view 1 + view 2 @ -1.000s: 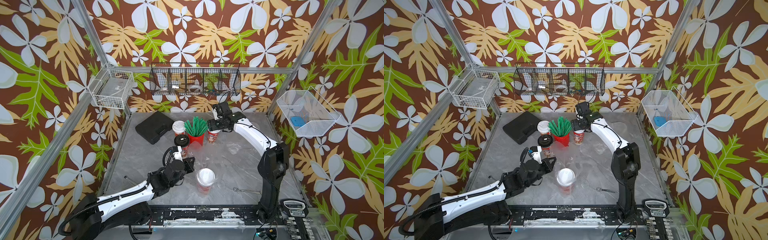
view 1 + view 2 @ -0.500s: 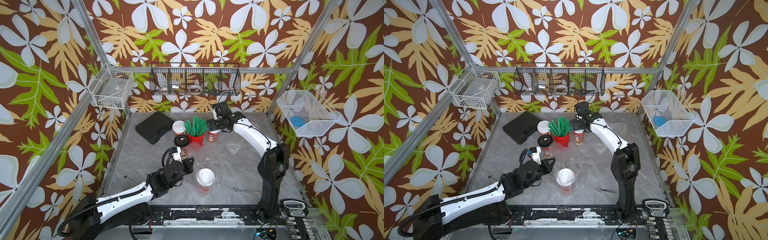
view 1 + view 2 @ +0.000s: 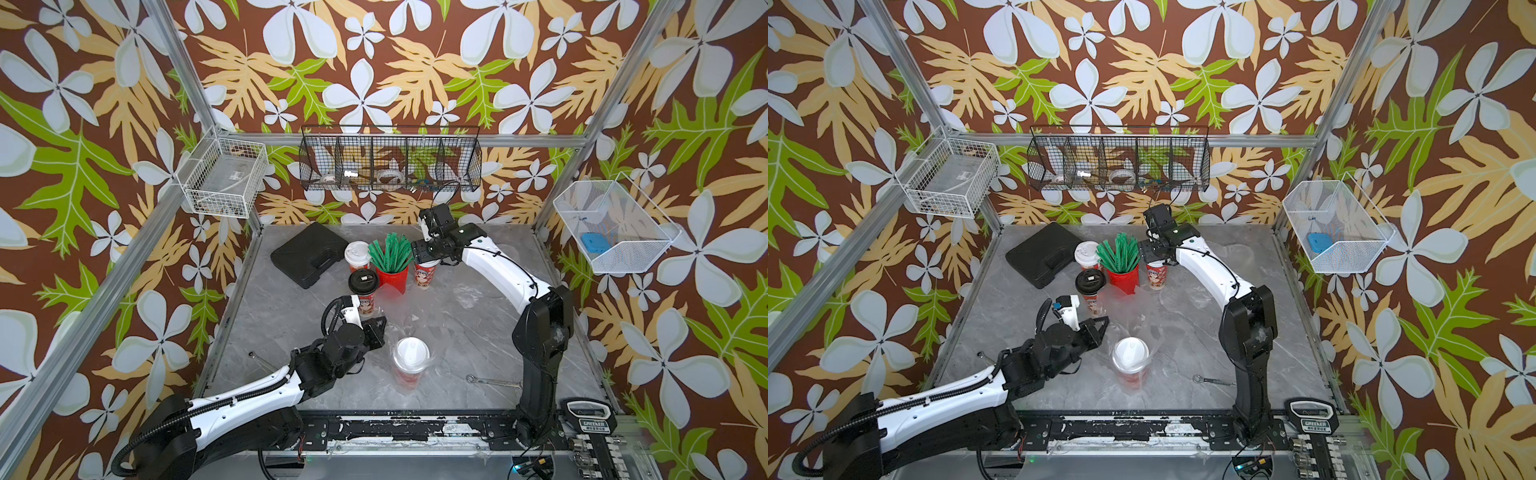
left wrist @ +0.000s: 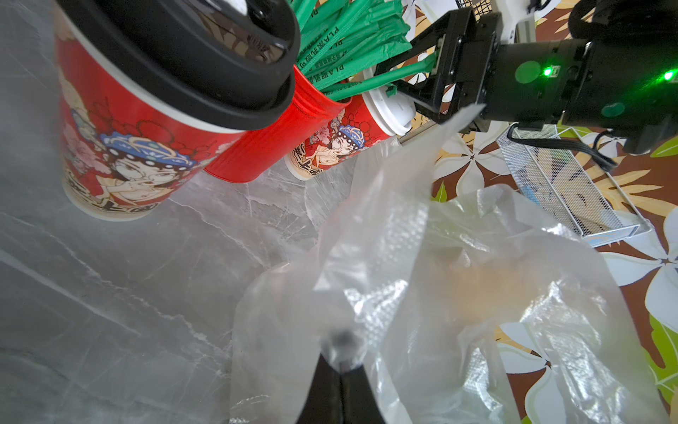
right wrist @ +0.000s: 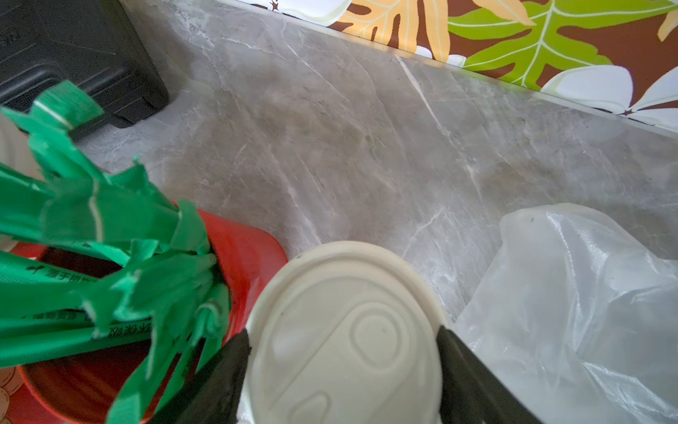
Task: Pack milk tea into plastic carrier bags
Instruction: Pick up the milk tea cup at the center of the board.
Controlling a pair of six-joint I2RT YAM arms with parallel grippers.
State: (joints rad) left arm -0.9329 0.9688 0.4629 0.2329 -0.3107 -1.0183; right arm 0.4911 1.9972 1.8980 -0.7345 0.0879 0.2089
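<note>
Near the table's front, a white-lidded milk tea cup (image 3: 410, 361) (image 3: 1130, 357) stands inside a clear plastic carrier bag (image 4: 422, 275). My left gripper (image 4: 341, 361) (image 3: 380, 328) is shut on that bag's film and holds it up. A black-lidded cup (image 3: 363, 282) (image 4: 146, 110) stands just behind it. Another white-lidded cup (image 3: 357, 254) is at the back. A further cup (image 3: 424, 274) (image 5: 345, 330) stands right of the straw pot. My right gripper (image 5: 343, 337) (image 3: 1154, 262) is open around its lid, one finger on each side. Clear bag film (image 5: 587, 312) lies beside it.
A red pot of green straws (image 3: 392, 266) stands tight against the cup at my right gripper. A black case (image 3: 309, 253) lies at the back left. A spanner (image 3: 492, 381) lies at the front right. Wire baskets (image 3: 390, 160) hang on the walls.
My right gripper has barely moved at the cup by the straw pot and its fingers are still open around the lid. The left arm has barely shifted and still holds the bag.
</note>
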